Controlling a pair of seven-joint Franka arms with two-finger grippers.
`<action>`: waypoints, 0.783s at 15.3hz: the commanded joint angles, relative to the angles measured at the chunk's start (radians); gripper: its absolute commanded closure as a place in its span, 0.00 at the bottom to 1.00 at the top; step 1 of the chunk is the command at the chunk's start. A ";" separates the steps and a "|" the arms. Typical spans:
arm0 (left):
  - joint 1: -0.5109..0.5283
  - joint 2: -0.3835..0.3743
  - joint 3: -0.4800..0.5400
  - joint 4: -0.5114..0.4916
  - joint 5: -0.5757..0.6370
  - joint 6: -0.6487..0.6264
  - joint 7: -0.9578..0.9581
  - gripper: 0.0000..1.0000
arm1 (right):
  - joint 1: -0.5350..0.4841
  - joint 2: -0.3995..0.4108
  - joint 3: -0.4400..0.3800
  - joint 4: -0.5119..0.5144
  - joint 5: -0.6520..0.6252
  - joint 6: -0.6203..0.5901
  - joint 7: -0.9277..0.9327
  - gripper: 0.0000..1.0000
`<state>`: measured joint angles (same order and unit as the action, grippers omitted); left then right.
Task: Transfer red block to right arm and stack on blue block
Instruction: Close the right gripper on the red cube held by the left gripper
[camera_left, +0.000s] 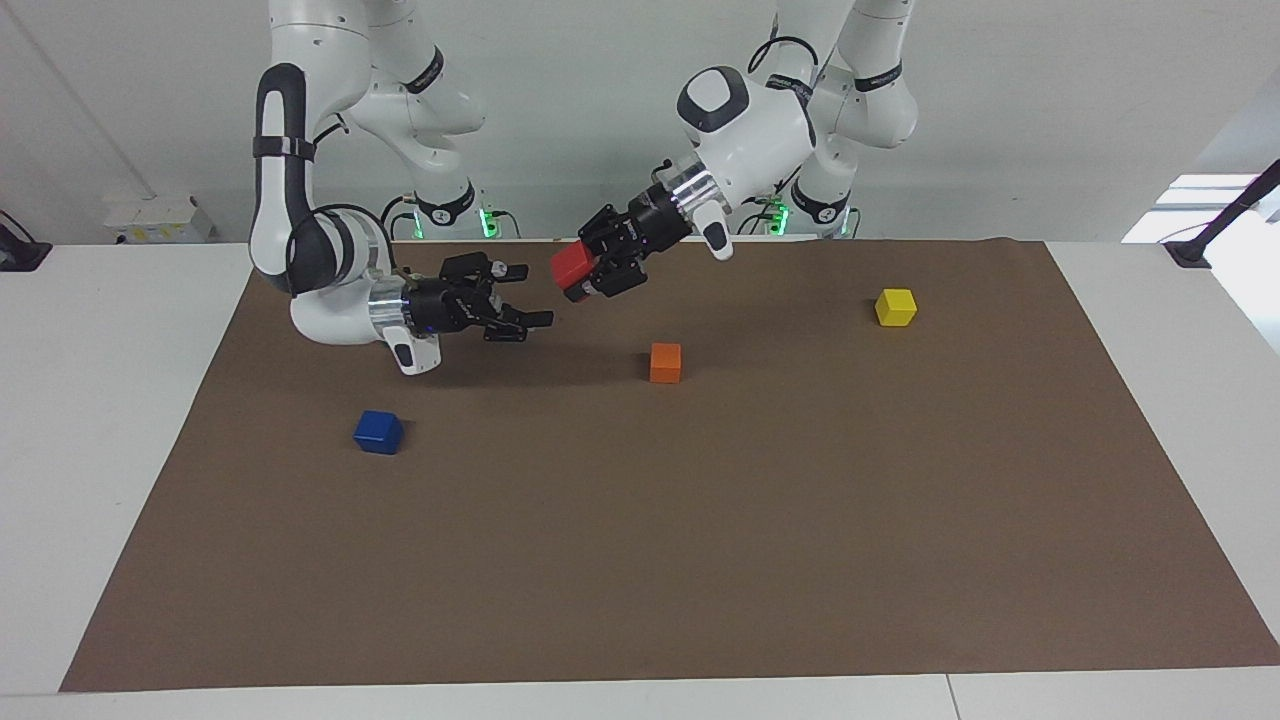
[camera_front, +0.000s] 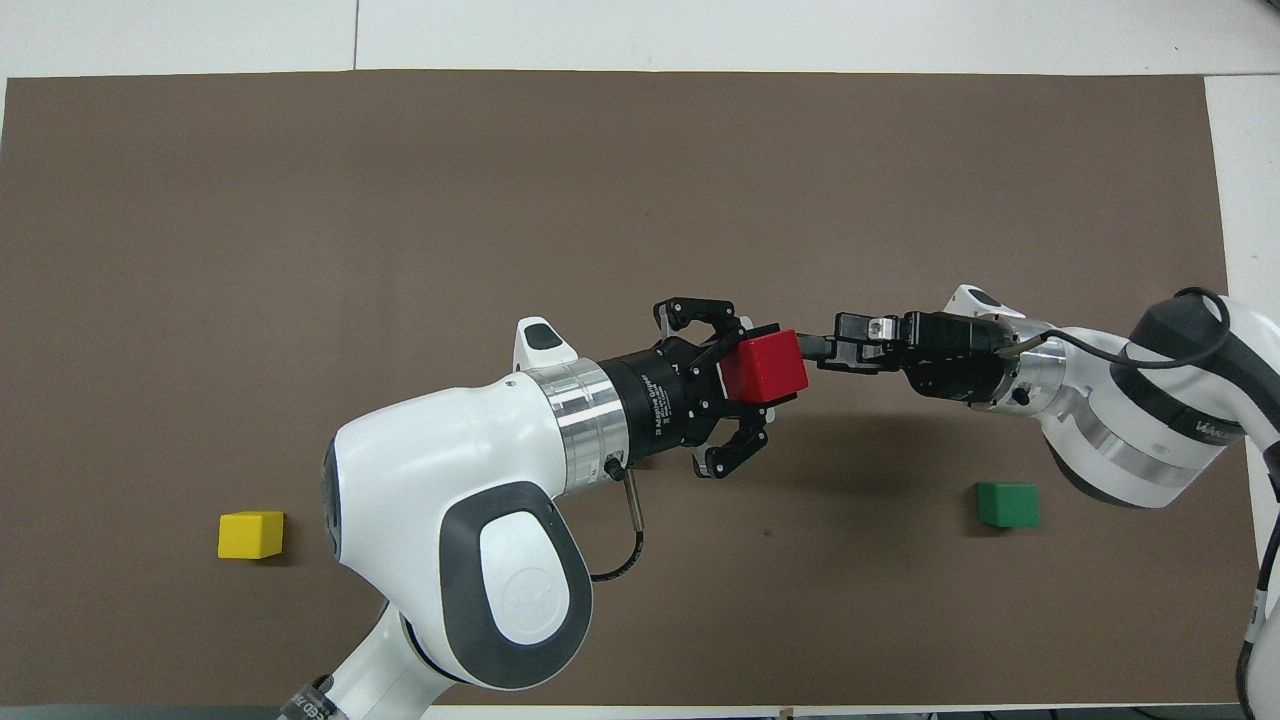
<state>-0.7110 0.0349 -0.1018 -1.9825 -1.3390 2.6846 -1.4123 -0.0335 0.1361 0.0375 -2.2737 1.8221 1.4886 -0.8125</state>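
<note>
Gripping the red block (camera_front: 765, 365) aloft, left hand (camera_front: 757, 373) faces spread-fingered right hand (camera_left: 520, 305).

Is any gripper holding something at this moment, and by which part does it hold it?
The left gripper holds the red block in the air, fingers on two opposite side faces. The right gripper is open, close beside the block, holding nothing.

I read "2F Adaptive Gripper" in small white print on the black body of the left gripper (camera_front: 748, 384), at about 8 o'clock from the fingers. The other markings I can't make out.
</note>
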 joint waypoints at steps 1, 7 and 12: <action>-0.018 0.046 0.010 0.048 -0.028 0.031 -0.026 1.00 | 0.017 -0.021 -0.002 -0.039 0.025 0.025 -0.036 0.00; -0.018 0.059 0.007 0.048 -0.028 0.049 -0.028 1.00 | 0.023 -0.019 -0.001 -0.039 0.029 0.045 -0.036 0.00; -0.016 0.065 0.004 0.050 -0.034 0.049 -0.030 1.00 | 0.023 -0.027 -0.001 -0.069 0.031 0.045 -0.034 0.00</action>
<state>-0.7135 0.0886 -0.1018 -1.9498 -1.3442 2.7127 -1.4329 -0.0192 0.1359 0.0376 -2.2948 1.8222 1.5140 -0.8239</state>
